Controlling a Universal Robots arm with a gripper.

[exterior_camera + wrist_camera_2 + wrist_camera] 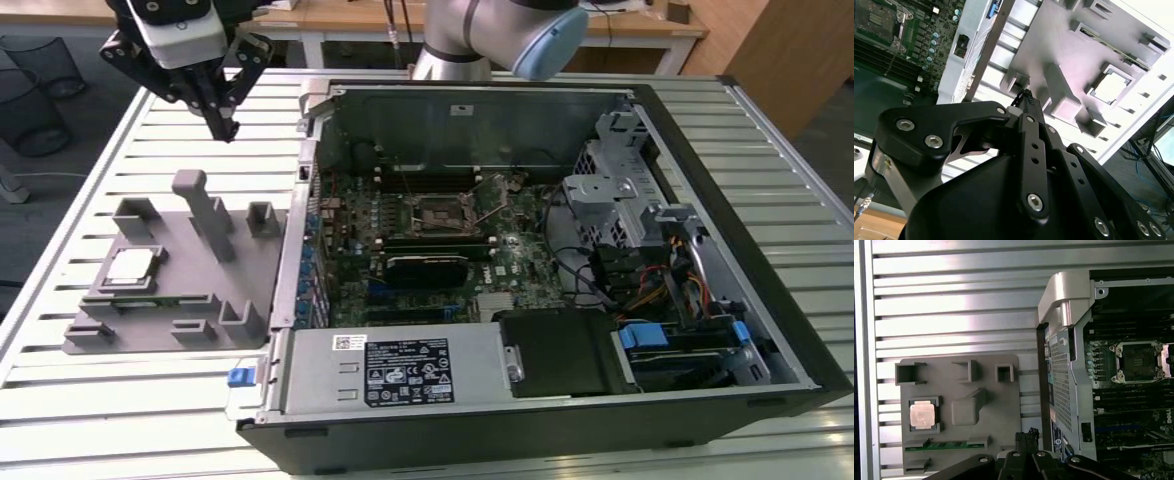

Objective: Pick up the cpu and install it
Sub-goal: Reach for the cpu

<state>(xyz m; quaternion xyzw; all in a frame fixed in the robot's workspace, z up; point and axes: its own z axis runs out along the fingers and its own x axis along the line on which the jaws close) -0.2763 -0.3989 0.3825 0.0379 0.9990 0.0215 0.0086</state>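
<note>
Cpu (130,266) is seated in grey tray (187,285) pocket on counter (107,400), untouched. Tool (223,128) is seen clenched, empty, high beside tray. Chip judged light, rigid, fragile; opposite edges best gripped.

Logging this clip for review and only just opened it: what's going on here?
A single robot arm is working beside an open computer case on a slatted table. Its gripper hangs in the air above the grey tray, with its fingers closed on nothing. The cpu lies in its recess in that tray, untouched. The motherboard socket inside the case has no chip in it.
</note>
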